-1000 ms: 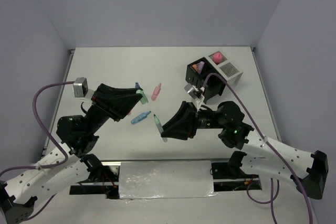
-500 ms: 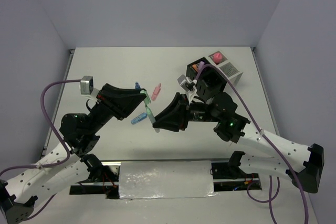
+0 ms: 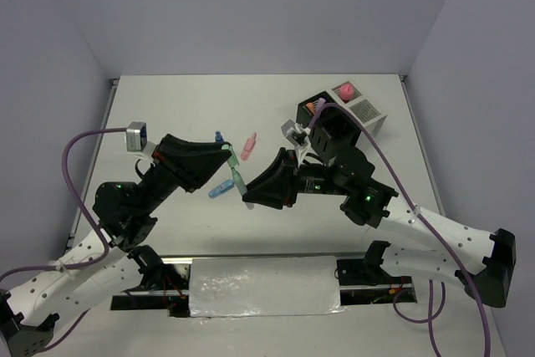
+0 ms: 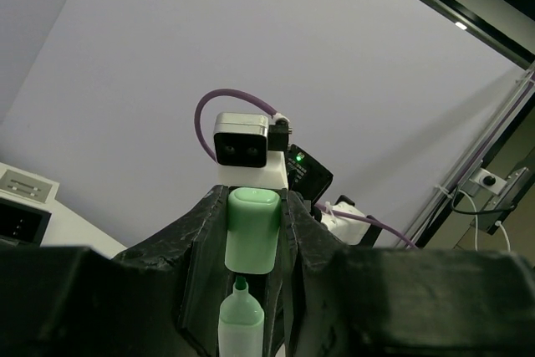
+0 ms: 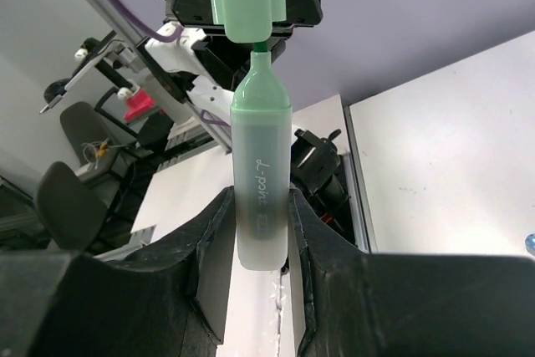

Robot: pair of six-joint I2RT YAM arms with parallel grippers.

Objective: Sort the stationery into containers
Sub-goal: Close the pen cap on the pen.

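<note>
Right now your left claw (image 3: 226,156) is pinching the green cap (image 4: 252,230), jaws narrowed around it, while your right claw (image 3: 247,196) is clamping the green highlighter (image 5: 262,181) by its barrel. Both are hanging above the tabletop (image 3: 167,106), the bare tip sitting just at the cap's mouth. A pink piece (image 3: 248,147) and a blue piece (image 3: 221,189) are lying nearby, with the black box (image 3: 333,130) and white box (image 3: 365,111) standing far right.

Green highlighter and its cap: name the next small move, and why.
Probably press the pale green plastic cap in the left end effector straight onto the green-tipped grey highlighter in the right end effector: its bare tip sits just at the cap's mouth, roughly lined up, not yet inside.
</note>
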